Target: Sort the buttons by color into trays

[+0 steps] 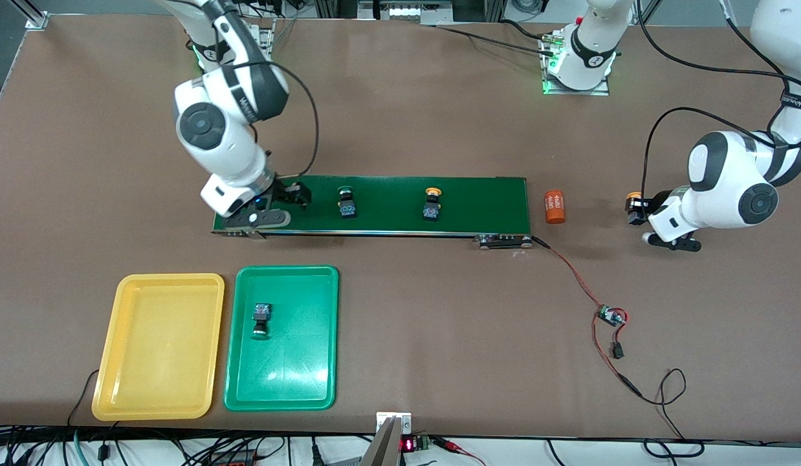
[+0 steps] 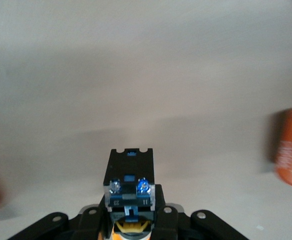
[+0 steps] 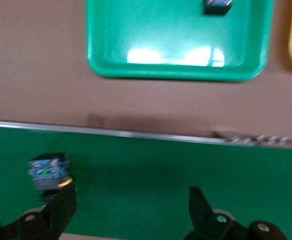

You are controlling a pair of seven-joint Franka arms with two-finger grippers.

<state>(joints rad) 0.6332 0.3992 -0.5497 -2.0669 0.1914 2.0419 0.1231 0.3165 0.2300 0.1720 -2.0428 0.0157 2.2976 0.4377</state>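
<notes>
Near the table's front edge, one green button (image 1: pixel 261 320) lies in the green tray (image 1: pixel 323 285); the yellow tray (image 1: pixel 109 362) is bare. Two buttons wait on the conveyor belt (image 1: pixel 478 200): a green-capped button (image 1: pixel 347 202) and a yellow-capped button (image 1: pixel 431 204). The right gripper (image 1: pixel 296 196), fingers spread and holding nothing, hangs over the belt. The left gripper (image 1: pixel 635 208), fingers closed on the fourth button (image 2: pixel 130 190), is held near the table's left-arm edge.

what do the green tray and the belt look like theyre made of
Green tray: likely glossy moulded plastic; bright glare patches show on its floor and its corners are rounded. Conveyor belt: seemingly a matte, rubbery or fabric-like sheet, dark green with no glare, edged by a thin shiny metal-looking rail.

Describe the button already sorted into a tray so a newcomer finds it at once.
Find the green tray, beside the yellow tray near the front camera. The only button in either tray lies on its side there, black-bodied; the other buttons are elsewhere.
</notes>
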